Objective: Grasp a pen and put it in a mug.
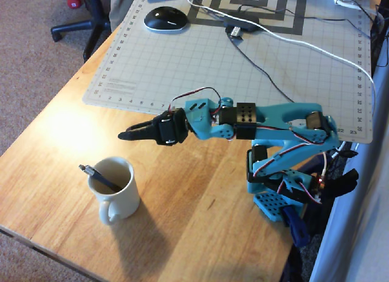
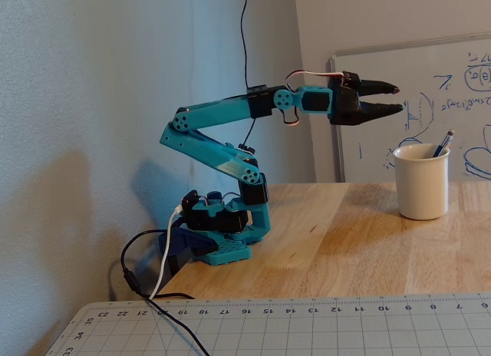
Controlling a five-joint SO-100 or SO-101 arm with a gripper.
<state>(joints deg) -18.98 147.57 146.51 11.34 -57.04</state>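
Observation:
The cream-white mug [image 1: 124, 202] stands near the front left of the wooden table, handle toward the front edge. The dark pen [image 1: 92, 173] stands slanted inside it, its silvery end sticking out over the rim. In the fixed view the mug [image 2: 420, 186] is at the right and the pen [image 2: 443, 143] pokes above its rim. My gripper [image 1: 126, 135] is in the air, above and beside the mug and apart from it. In the fixed view the gripper [image 2: 397, 98] has its jaws slightly apart and holds nothing.
A grey cutting mat [image 1: 243, 69] covers the back of the table, with a black mouse [image 1: 164, 19] and black and white cables on it. The arm's base [image 1: 282, 200] sits at the right edge. A whiteboard [image 2: 460, 87] stands behind the mug.

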